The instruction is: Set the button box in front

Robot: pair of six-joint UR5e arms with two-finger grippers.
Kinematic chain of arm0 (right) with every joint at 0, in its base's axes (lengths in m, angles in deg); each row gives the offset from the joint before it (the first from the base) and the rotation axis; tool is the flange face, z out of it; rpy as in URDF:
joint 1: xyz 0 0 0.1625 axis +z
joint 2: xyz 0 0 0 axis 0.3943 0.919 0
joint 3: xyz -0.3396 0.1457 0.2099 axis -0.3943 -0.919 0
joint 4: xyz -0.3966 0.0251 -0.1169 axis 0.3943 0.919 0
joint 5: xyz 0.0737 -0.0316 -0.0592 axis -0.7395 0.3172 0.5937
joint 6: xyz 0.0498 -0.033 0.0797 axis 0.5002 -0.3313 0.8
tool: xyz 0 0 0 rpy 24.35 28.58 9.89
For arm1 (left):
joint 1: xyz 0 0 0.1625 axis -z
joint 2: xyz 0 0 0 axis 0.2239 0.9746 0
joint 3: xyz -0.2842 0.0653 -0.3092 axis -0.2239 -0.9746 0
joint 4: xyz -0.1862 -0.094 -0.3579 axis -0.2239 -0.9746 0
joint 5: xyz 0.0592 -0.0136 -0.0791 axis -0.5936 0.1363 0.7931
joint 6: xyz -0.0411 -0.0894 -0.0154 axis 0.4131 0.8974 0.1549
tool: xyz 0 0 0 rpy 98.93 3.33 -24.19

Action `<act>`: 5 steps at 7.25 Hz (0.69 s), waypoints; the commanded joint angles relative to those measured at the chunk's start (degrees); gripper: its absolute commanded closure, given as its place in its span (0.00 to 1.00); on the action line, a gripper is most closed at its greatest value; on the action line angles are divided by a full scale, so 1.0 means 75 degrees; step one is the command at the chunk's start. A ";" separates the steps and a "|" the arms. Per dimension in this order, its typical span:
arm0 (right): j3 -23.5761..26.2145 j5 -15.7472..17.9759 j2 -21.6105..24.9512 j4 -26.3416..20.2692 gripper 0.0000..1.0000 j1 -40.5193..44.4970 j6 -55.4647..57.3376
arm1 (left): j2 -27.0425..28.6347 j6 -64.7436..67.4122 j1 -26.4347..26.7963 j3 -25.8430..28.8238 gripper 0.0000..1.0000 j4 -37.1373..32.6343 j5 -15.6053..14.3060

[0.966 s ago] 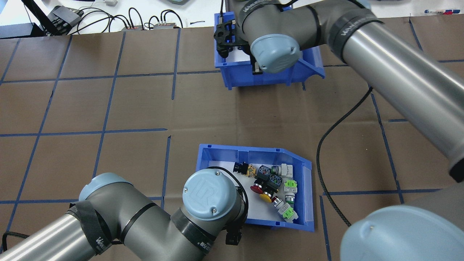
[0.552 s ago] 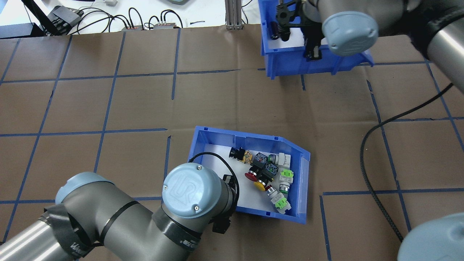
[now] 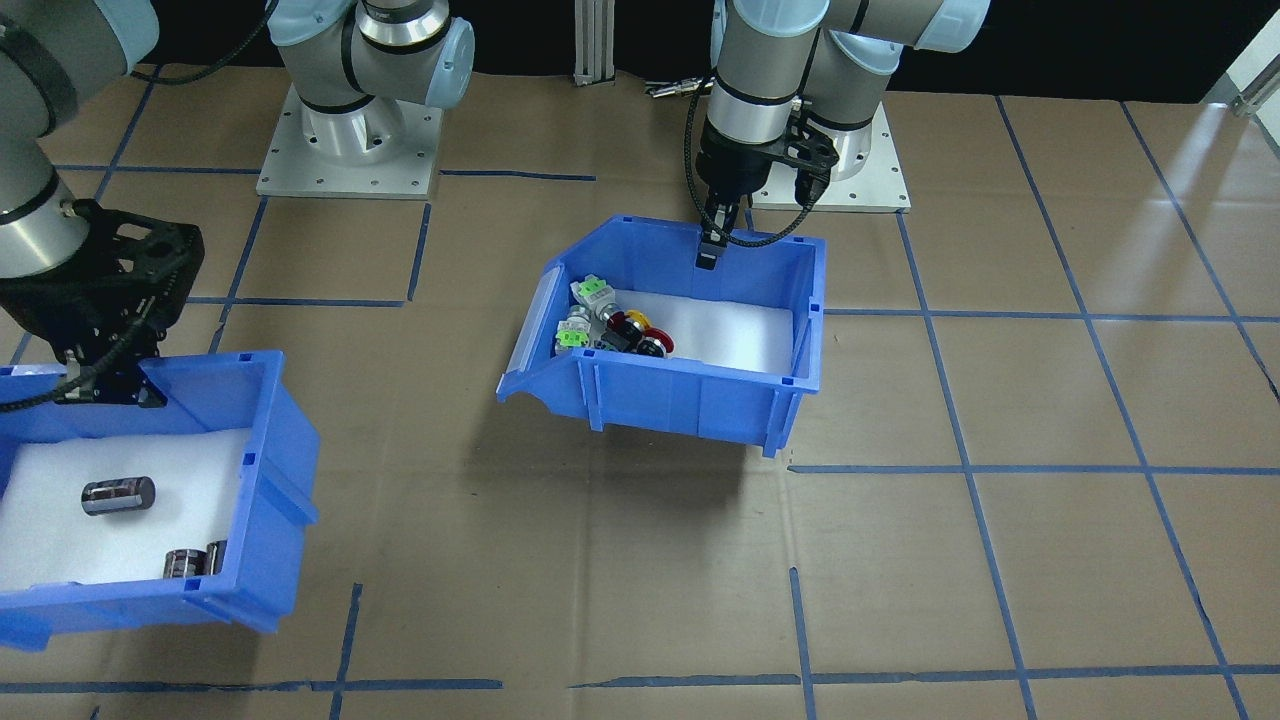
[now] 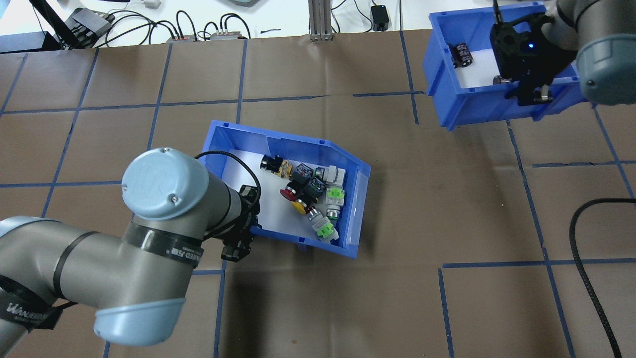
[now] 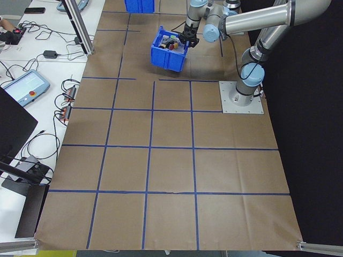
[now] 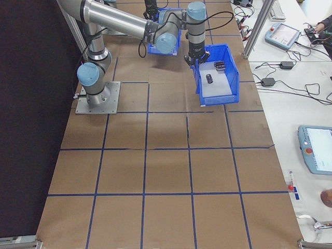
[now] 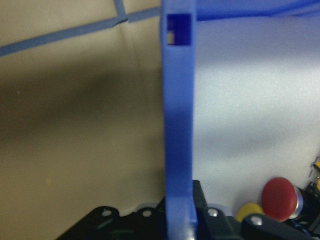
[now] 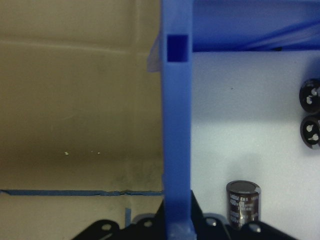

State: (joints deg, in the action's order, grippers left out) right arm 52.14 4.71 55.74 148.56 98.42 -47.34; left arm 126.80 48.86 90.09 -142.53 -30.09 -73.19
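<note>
Left gripper (image 3: 712, 243), clamped on the button box (image 4: 285, 191) wall, is carrying it forward off the table while right gripper (image 4: 529, 92), gripping the capacitor bin (image 4: 464, 107), is swinging that aside.

bright even light; wrist views mostly sharp.

The left gripper (image 3: 712, 245) pinches the rear wall of the button box (image 3: 690, 400), which hangs tilted above the table (image 3: 1000, 560), its switches (image 3: 608, 322) below and beside the fingers. The right gripper (image 3: 105, 385) clamps the capacitor bin (image 3: 265, 480).
</note>
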 commanded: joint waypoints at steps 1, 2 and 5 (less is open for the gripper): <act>0.1348 0.0028 0.1271 -0.0151 0.96 -0.0545 -0.0405 | 0.1437 -0.0336 -0.0248 0.1822 1.00 -0.0435 -0.0019; 0.1495 0.0075 0.1418 -0.0152 0.97 -0.0546 -0.0428 | 0.2291 -0.0243 -0.0225 0.2678 1.00 -0.0448 -0.0008; 0.3039 0.0474 0.3043 -0.0385 0.97 -0.0522 -0.0850 | 0.4393 0.1017 0.0021 0.4686 0.99 -0.0377 0.0376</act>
State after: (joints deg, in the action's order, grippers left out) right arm 70.81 7.81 73.83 146.80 94.46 -53.14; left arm 154.43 51.75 89.34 -113.15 -32.84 -72.21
